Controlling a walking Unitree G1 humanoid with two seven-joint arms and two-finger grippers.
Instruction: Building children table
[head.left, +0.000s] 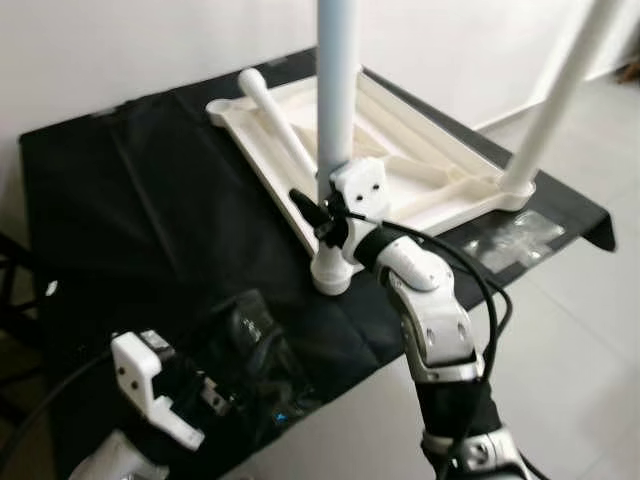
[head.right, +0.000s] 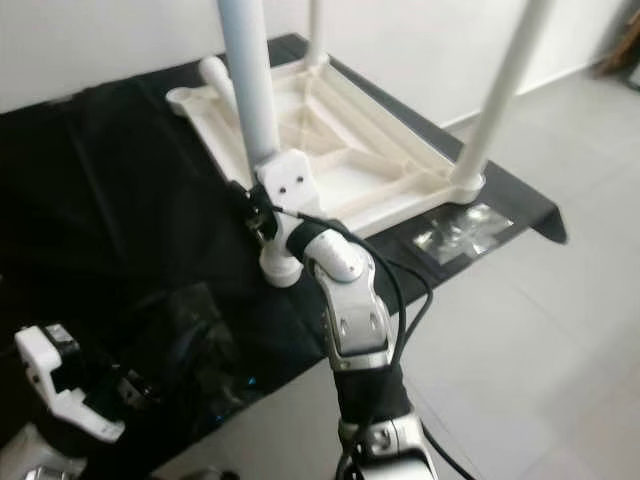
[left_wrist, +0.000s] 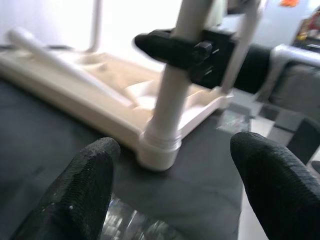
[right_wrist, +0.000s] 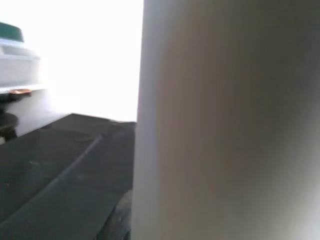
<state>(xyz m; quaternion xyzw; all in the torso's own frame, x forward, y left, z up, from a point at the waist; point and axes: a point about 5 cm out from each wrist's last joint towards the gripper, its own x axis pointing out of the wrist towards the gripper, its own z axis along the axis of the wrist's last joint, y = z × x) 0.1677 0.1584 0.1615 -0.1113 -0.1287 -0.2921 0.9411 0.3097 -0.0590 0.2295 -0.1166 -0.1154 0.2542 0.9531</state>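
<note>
- Two grippers are in my view: the left gripper (left_wrist: 172, 187) hangs nearest, low over the black cloth (head.left: 130, 200), fingers spread wide and empty, above a crinkled plastic bag (head.left: 250, 350).
- My right gripper (head.left: 325, 215) is clamped around the near leg (head.left: 336, 100), just above its corner socket.
- The white tabletop (head.left: 420, 190) lies upside down on the cloth; I count three legs standing upright.
- One loose leg (head.left: 275, 120) lies across the frame; I judge the far-left corner remains unfitted.
</note>
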